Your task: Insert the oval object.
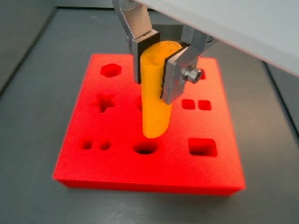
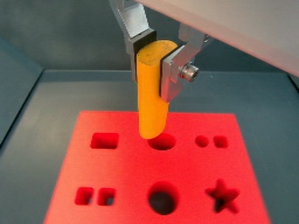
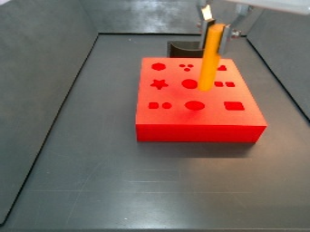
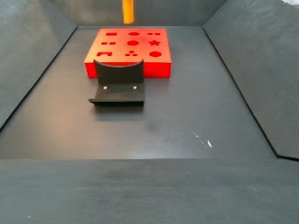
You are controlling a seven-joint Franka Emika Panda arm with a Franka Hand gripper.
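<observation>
My gripper (image 1: 159,74) is shut on the upper end of the oval object (image 1: 155,105), a long smooth orange-yellow peg that hangs upright between the silver fingers (image 1: 176,77). It also shows in a wrist view (image 2: 152,105) and in both side views (image 3: 212,59) (image 4: 128,10). Its lower end hovers a little above the top of the red block (image 1: 117,166) with shape cutouts, near one edge of the block. The red block shows too in a wrist view (image 2: 128,175) and in both side views (image 3: 200,127) (image 4: 128,59). An oval-looking cutout (image 2: 163,199) lies open on the block, apart from the peg's tip.
The dark fixture (image 4: 118,85) stands on the floor against one side of the red block; it also shows behind the block in a side view (image 3: 184,47). Sloping dark walls (image 4: 35,79) enclose the grey floor on all sides.
</observation>
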